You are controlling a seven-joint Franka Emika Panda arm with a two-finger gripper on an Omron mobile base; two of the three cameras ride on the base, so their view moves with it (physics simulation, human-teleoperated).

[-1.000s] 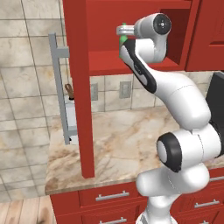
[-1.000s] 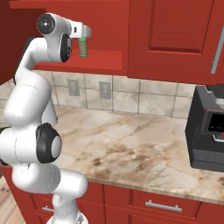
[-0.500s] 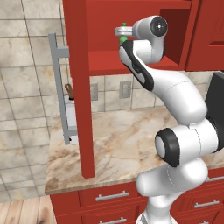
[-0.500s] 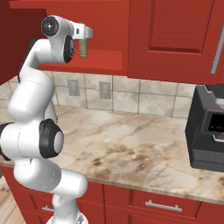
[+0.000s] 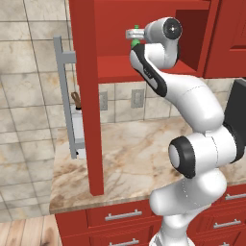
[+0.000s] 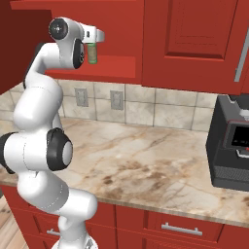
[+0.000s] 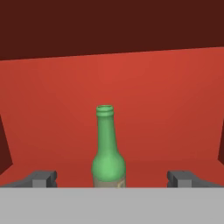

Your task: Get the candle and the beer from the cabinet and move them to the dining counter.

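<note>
The pincer (image 7: 112, 178) is seen spread wide inside the open cabinet (image 5: 144, 62), its two dark fingertips (image 7: 43, 178) set well apart at either side of the beer (image 7: 108, 151) — no contact with the glass can be made out. The beer is stood upright on the cabinet's lower shelf, roughly midway between the tips and a little beyond them, with the red back wall behind it. From the left base view the bottle (image 5: 136, 34) is mostly hidden by the hand, only its green top and a bit of its side being shown; from the right base view its body (image 6: 92, 53) is seen just under the hand, above the shelf's front edge. The cabinet door (image 5: 86, 96) is swung out toward the camera, its silver handle (image 5: 60, 96) facing left. Below, a marbled table (image 6: 146, 165) is run along the tiled wall, and a dark appliance (image 6: 231, 146) is stood on it at the right.
</note>
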